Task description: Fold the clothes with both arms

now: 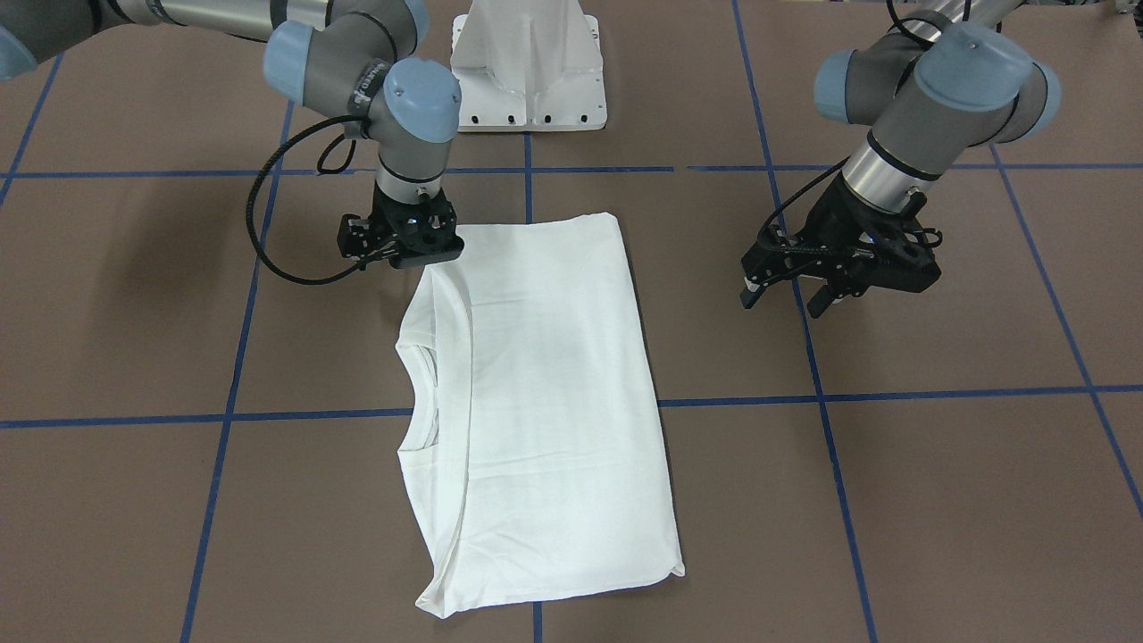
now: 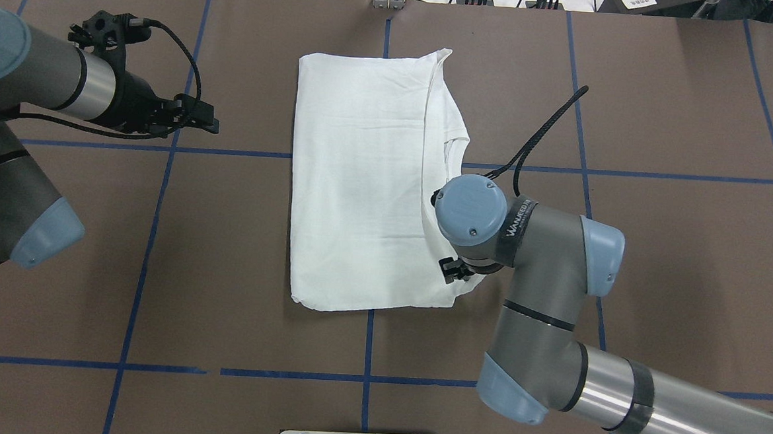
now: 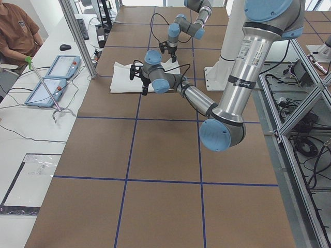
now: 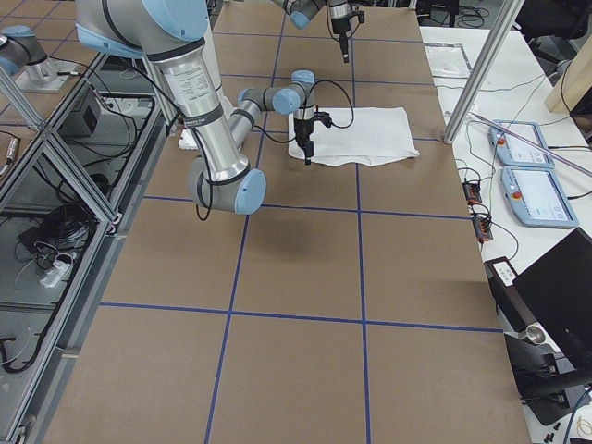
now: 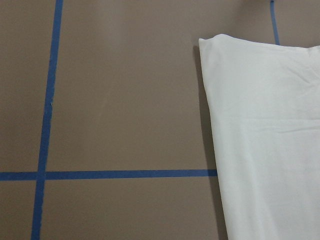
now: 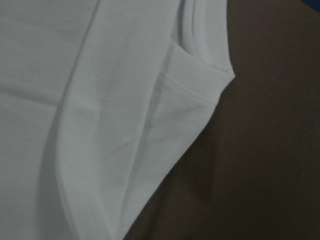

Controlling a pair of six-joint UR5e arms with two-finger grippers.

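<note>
The shirt (image 1: 545, 384) lies flat in the middle of the brown surface (image 1: 938, 500). It is folded into a long white rectangle that runs away from my base. Its round ribbed collar (image 1: 421, 393) sits on the long edge toward my right side, and the opposite long edge is a smooth fold.

My right claw (image 1: 412, 252) points straight down at the collar-side corner of the shirt nearest my base. From above, my own wrist covers that claw, and from across the surface the claw body hides its tips. The right wrist camera shows only white cloth with seams, a shoulder corner and dark surface beside it. I cannot tell whether this claw is spread or closed, or whether it grips the cloth.

My left claw (image 1: 781, 304) hangs tilted over bare surface on my left, well apart from the shirt. Its two fingers stand wide apart with nothing between them. The left wrist camera looks down on a folded corner and edge of the shirt, next to a crossing of the blue tape lines (image 1: 304, 414) that grid the surface.

The white pedestal (image 1: 529, 67) stands at my base, just behind the shirt's near short edge.
</note>
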